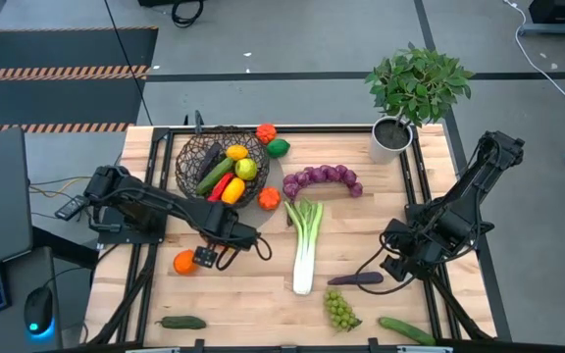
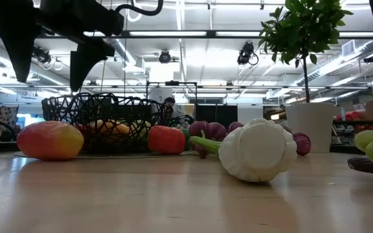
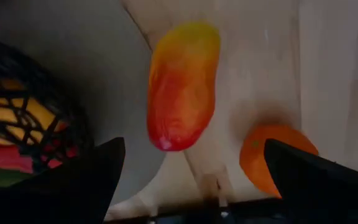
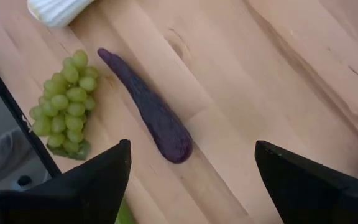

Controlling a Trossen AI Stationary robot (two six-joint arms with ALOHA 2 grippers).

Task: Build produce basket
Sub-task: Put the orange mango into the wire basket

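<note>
High view: my left gripper (image 1: 214, 236) wide open, empty, just beside basket (image 1: 196, 157), which already holds produce. Right gripper (image 1: 388, 257) open, empty, near aubergine (image 1: 356, 279).

Left wrist view: red-yellow mango (image 3: 182, 84) and orange (image 3: 272, 155) on surface (image 3: 328, 74) ahead. Mango looks smooth, rigid, likely slippery; I'd grip across middle.

Right wrist view: aubergine slim, stiff; grapes (image 4: 64, 102) beside it, knobbly.

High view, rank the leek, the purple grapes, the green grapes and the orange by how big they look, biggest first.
1. leek
2. purple grapes
3. green grapes
4. orange
The green grapes and orange look close in size, so their order is unsure.
</note>
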